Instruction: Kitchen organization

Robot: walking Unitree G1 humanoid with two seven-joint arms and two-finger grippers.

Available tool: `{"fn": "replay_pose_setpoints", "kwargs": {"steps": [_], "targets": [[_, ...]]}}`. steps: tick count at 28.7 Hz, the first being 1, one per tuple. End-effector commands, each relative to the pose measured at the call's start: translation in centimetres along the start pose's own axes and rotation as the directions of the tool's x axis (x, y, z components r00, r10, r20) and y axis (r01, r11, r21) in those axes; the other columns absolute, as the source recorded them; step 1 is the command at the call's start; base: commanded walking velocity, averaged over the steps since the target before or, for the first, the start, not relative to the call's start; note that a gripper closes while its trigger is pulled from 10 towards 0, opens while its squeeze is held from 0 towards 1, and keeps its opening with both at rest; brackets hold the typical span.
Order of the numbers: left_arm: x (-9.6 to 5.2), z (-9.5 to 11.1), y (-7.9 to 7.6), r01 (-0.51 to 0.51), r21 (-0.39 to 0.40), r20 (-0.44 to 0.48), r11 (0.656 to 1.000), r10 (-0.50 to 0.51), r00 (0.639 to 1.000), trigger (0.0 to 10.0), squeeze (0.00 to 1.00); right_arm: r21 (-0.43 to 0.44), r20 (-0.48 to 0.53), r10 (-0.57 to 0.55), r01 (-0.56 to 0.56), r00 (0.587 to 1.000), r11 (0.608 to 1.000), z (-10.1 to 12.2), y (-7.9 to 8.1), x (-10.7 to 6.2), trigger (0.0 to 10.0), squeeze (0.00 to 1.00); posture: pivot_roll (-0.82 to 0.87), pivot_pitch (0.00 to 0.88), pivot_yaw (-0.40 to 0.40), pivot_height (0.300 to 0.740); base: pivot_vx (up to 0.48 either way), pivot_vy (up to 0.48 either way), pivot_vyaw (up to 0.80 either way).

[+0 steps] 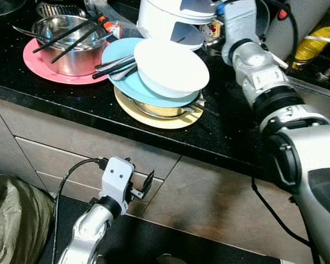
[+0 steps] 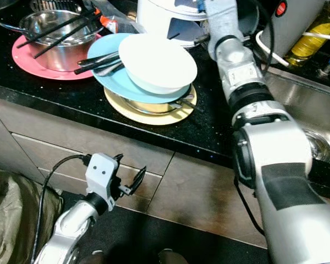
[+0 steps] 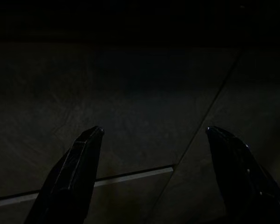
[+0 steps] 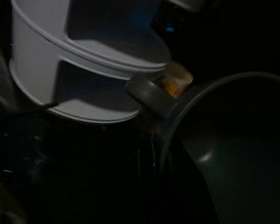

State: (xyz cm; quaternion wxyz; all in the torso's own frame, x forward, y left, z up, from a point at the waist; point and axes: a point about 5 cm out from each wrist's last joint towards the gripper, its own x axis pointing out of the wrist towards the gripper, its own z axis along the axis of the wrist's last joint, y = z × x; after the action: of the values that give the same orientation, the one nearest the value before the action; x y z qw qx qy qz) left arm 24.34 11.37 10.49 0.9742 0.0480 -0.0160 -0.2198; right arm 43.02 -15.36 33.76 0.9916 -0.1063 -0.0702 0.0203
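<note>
On the black counter (image 1: 60,93) a white bowl (image 1: 170,69) lies tilted on a blue plate (image 1: 121,55), over a steel dish and a yellow plate (image 1: 154,118). Dark utensils (image 1: 113,66) rest on the blue plate. To the left, a steel pot (image 1: 71,41) with black chopsticks (image 1: 66,36) across it stands on a pink plate (image 1: 36,63). My right arm (image 1: 253,71) reaches to the counter's back beside a white storage rack (image 1: 170,16); its wrist view shows that rack (image 4: 84,65) and a grey mug (image 4: 228,140). My left gripper (image 1: 146,184) hangs open before the drawers (image 3: 130,93).
A steel sink (image 2: 302,104) lies to the right of the arm, with a yellow oil bottle (image 1: 313,41) behind it. Grey drawer fronts (image 1: 60,154) run under the counter. An olive bag (image 1: 11,220) sits on the floor at lower left.
</note>
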Motion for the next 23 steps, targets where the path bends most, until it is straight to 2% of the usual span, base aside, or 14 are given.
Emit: {"fn": "replay_pose_setpoints", "kwargs": {"steps": [1, 2, 3, 7, 8, 9, 10, 11, 14, 18, 19, 21, 22, 23], "targets": [[-0.3, -0.2, -0.6, 0.027, 0.002, -0.019, 1.0, -0.027, 0.999, 10.0, 0.0, 0.099, -0.003, 0.006, -0.006, 1.0, 0.995, -0.3, -0.1, 0.0, 10.0, 0.86, 0.16, 0.167, -0.234, 0.74, 0.0, 0.0, 0.0], [-0.3, -0.2, -0.6, 0.027, 0.002, -0.019, 1.0, -0.027, 0.999, 10.0, 0.0, 0.099, -0.003, 0.006, -0.006, 1.0, 0.995, -0.3, -0.1, 0.0, 10.0, 0.86, 0.16, 0.167, -0.234, 0.74, 0.0, 0.0, 0.0], [-0.5, -0.1, -0.4, 0.026, 0.006, -0.022, 1.0, -0.026, 0.999, 10.0, 0.0, 0.196, 0.048, 0.055, -0.063, 0.997, 0.979, 0.4, 0.8, 0.0, 10.0, 1.0, 0.16, 0.17, -0.226, 0.74, 0.0, 0.0, 0.0], [-0.6, -0.1, -0.3, 0.03, 0.011, -0.028, 0.999, -0.03, 0.999, 10.0, 0.0, 0.306, 0.127, 0.111, -0.145, 0.986, 0.941, 1.5, 1.7, 0.1, 10.0, 1.0, 0.17, 0.17, -0.219, 0.74, 0.0, 0.0, 0.0], [-0.6, -0.1, -0.3, 0.03, 0.011, -0.028, 0.999, -0.03, 0.999, 10.0, 0.0, 0.306, 0.127, 0.111, -0.145, 0.986, 0.941, 1.5, 1.7, 0.1, 10.0, 1.0, 0.17, 0.17, -0.219, 0.74, 0.0, 0.0, 0.0], [-0.6, -0.2, -0.2, 0.033, 0.014, -0.032, 0.999, -0.033, 0.999, 10.0, 0.0, 0.35, 0.174, 0.137, -0.191, 0.975, 0.917, 2.1, 2.0, 0.0, 10.0, 0.87, 0.17, 0.169, -0.213, 0.74, 0.0, 0.0, 0.0], [-0.6, -0.2, -0.2, 0.033, 0.014, -0.032, 0.999, -0.033, 0.999, 10.0, 0.0, 0.35, 0.174, 0.137, -0.191, 0.975, 0.917, 2.1, 2.0, 0.0, 10.0, 0.87, 0.17, 0.169, -0.213, 0.74, 0.0, 0.0, 0.0], [-0.6, -0.2, -0.1, 0.035, 0.017, -0.034, 0.999, -0.034, 0.999, 10.0, 0.0, 0.368, 0.205, 0.142, -0.21, 0.968, 0.906, 2.4, 1.7, 0.0, 10.0, 0.0, 0.17, 0.163, -0.204, 0.74, 0.0, 0.0, 0.0], [-0.5, -0.2, 0.1, 0.038, 0.021, -0.037, 0.999, -0.037, 0.999, 10.0, 0.0, 0.385, 0.237, 0.133, -0.219, 0.962, 0.897, 2.7, 0.9, -0.1, 10.0, 0.0, 0.17, 0.159, -0.199, 0.74, 0.0, 0.0, 0.0], [-0.3, -0.3, 0.2, 0.042, 0.024, -0.041, 0.999, -0.041, 0.998, 10.0, 0.0, 0.439, 0.304, 0.128, -0.258, 0.944, 0.861, 3.2, -0.4, -0.4, 10.0, 0.0, 0.16, 0.145, -0.182, 0.74, 0.0, 0.0, 0.0], [-0.1, -0.3, 0.3, 0.047, 0.028, -0.042, 0.999, -0.045, 0.998, 10.0, 0.0, 0.466, 0.395, 0.149, -0.337, 0.907, 0.818, 4.0, -1.6, -0.8, 10.0, 0.0, 0.16, 0.14, -0.173, 0.74, 0.0, 0.0, 0.0], [0.0, -0.4, 0.4, 0.052, 0.032, -0.043, 0.998, -0.051, 0.998, 10.0, 0.0, 0.46, 0.481, 0.187, -0.428, 0.856, 0.778, 4.7, -2.2, -1.2, 10.0, 0.0, 0.16, 0.132, -0.166, 0.74, 0.0, 0.0, 0.0], [0.1, -0.4, 0.5, 0.055, 0.033, -0.044, 0.998, -0.053, 0.998, 10.0, 0.0, 0.431, 0.577, 0.243, -0.543, 0.78, 0.721, 5.4, -2.8, -1.8, 10.0, 0.0, 0.16, 0.126, -0.16, 0.74, 0.0, 0.0, 0.0], [0.2, -0.4, 0.6, 0.055, 0.033, -0.045, 0.998, -0.053, 0.998, 10.0, 0.0, 0.421, 0.599, 0.255, -0.569, 0.76, 0.706, 5.6, -3.0, -2.0, 10.0, 0.0, 0.16, 0.126, -0.16, 0.74, 0.0, 0.0, 0.0]]}}
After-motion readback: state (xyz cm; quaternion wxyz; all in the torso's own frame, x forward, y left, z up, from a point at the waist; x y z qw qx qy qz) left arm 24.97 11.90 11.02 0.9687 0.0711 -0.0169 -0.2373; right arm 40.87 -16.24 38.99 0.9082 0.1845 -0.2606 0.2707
